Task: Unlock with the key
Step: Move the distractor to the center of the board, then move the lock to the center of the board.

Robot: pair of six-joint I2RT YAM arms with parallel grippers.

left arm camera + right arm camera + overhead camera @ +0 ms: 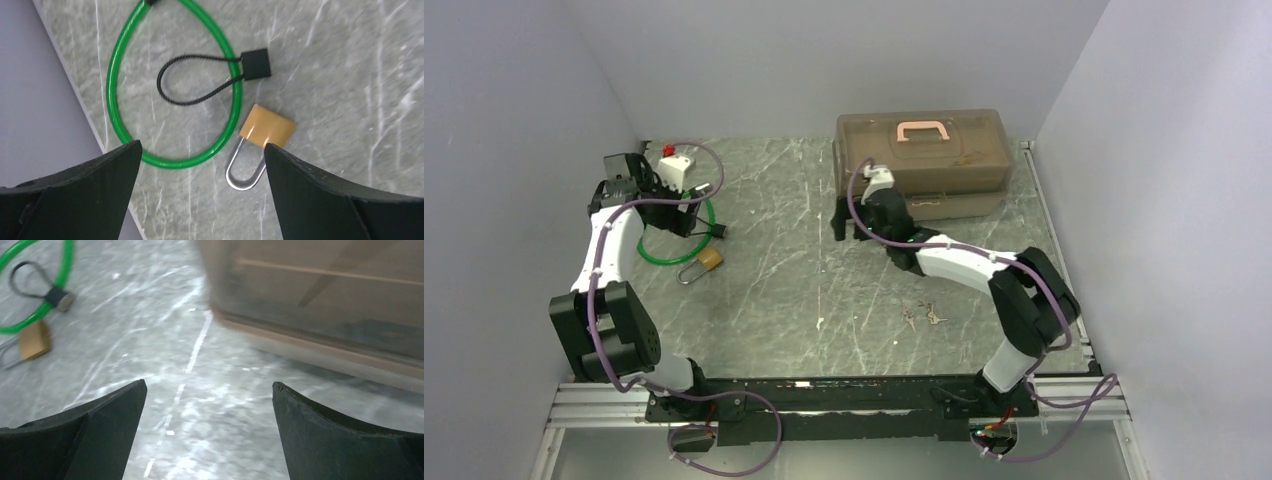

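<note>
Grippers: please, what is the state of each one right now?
Left gripper: open, holding nothing.
Right gripper: open, holding nothing.

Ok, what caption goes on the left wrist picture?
Open left gripper above a brass padlock beside a green cable loop on a grey table.

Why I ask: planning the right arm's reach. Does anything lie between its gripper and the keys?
Nothing visible does. The open right gripper hangs beside the toolbox; the keys lie nearer that arm's base, with only bare table between.
</note>
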